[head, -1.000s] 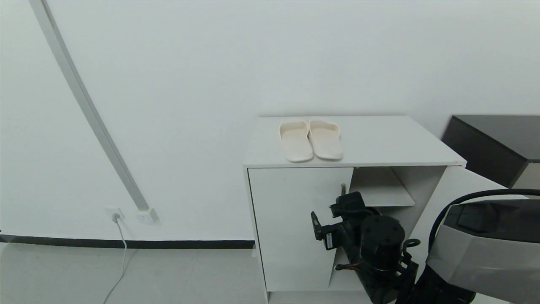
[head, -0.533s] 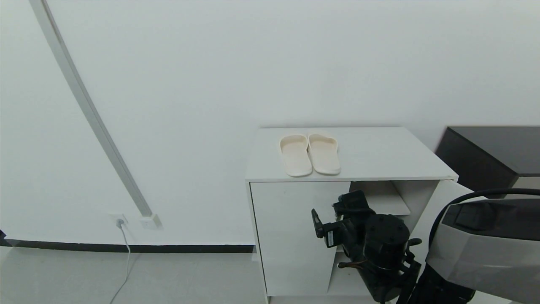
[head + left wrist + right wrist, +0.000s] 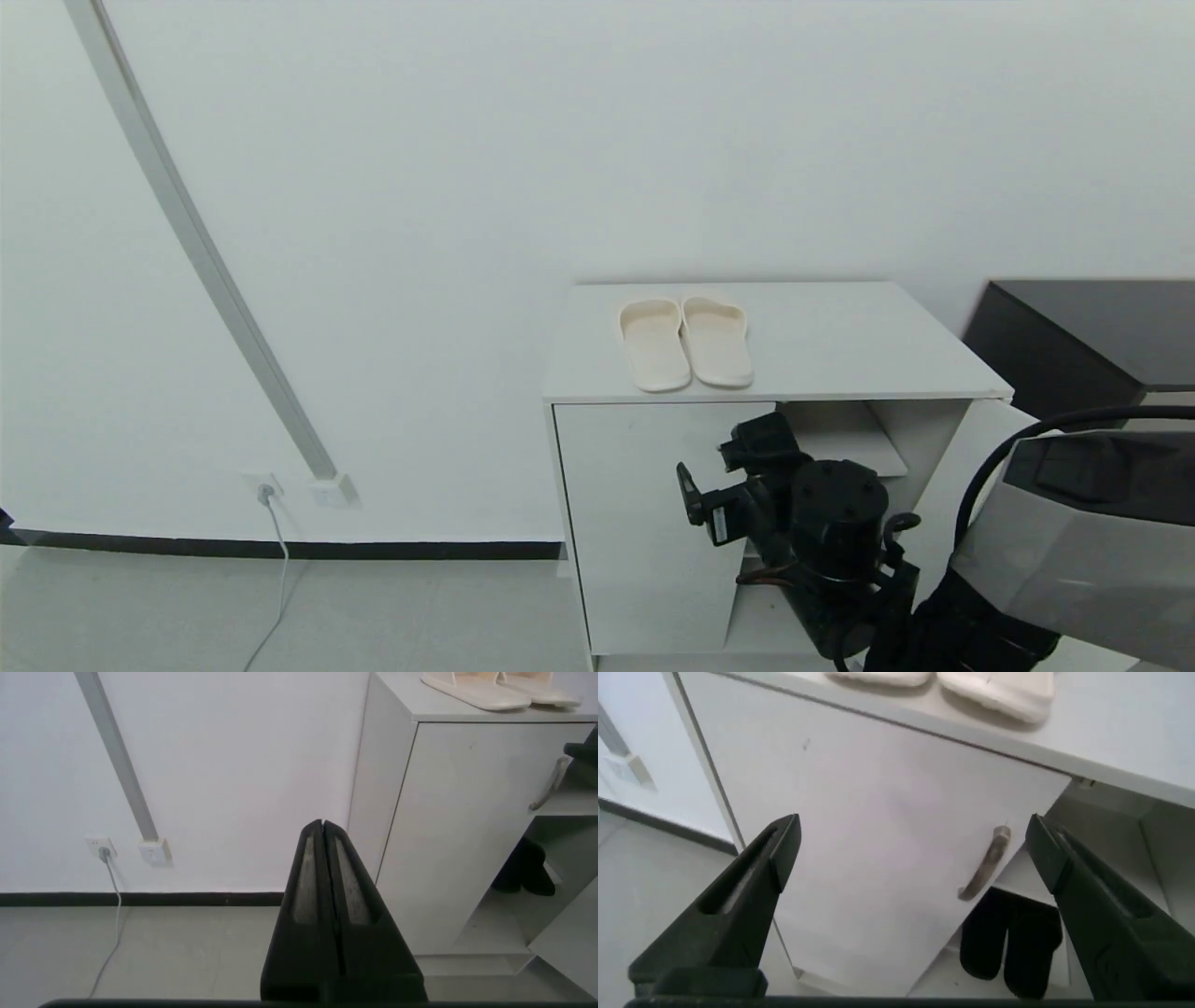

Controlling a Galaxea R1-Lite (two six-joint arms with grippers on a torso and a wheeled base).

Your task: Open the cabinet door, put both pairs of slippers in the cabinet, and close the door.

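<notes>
A cream pair of slippers [image 3: 684, 343] lies on top of the white cabinet [image 3: 840, 341]. Its left door [image 3: 644, 523] is closed and its right door [image 3: 971, 457] is swung outward. A black pair of slippers [image 3: 1013, 943] stands on the bottom shelf inside, also seen from the left wrist as black slippers [image 3: 528, 868]. My right gripper [image 3: 913, 826] hangs open in front of the closed door, close to its metal handle [image 3: 982, 863], holding nothing. My left gripper [image 3: 323, 826] is shut and empty, well back from the cabinet and off to its left.
A dark cabinet [image 3: 1092, 327] stands to the right of the white one. A slanted grey conduit [image 3: 187, 233] runs down the wall to a socket with a cable [image 3: 266, 487]. Bare floor [image 3: 280, 607] lies left of the cabinet.
The head camera shifted early on, so the cabinet sits lower in the picture. Since then my right arm has moved a little left and up before the closed door.
</notes>
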